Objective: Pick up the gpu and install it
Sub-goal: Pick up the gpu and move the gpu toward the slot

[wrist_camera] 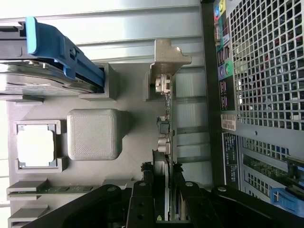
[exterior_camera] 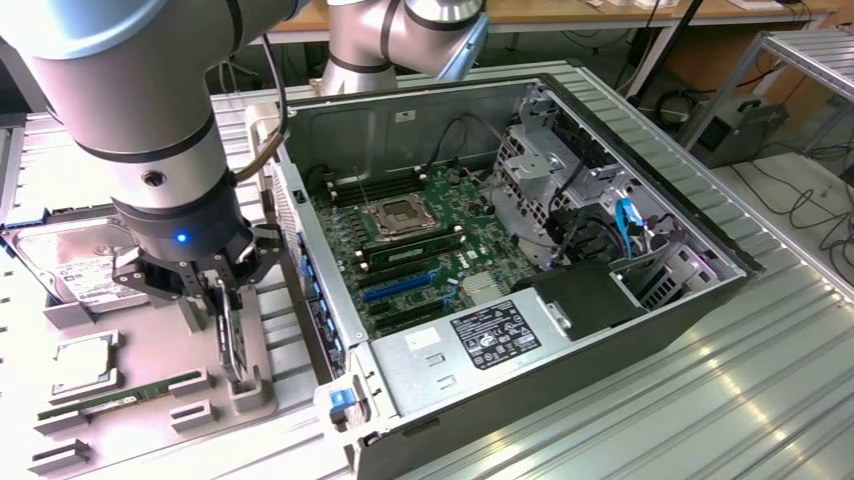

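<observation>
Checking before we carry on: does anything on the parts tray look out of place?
Nothing stands out. The gpu stands on edge in the grey tray beneath the hand; the hard drive, processor and RAM stick lie in their holders.

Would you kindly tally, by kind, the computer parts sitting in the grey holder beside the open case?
Hard drive: 1
CPU: 1
RAM stick: 1
gpu: 1
Total: 4
</observation>
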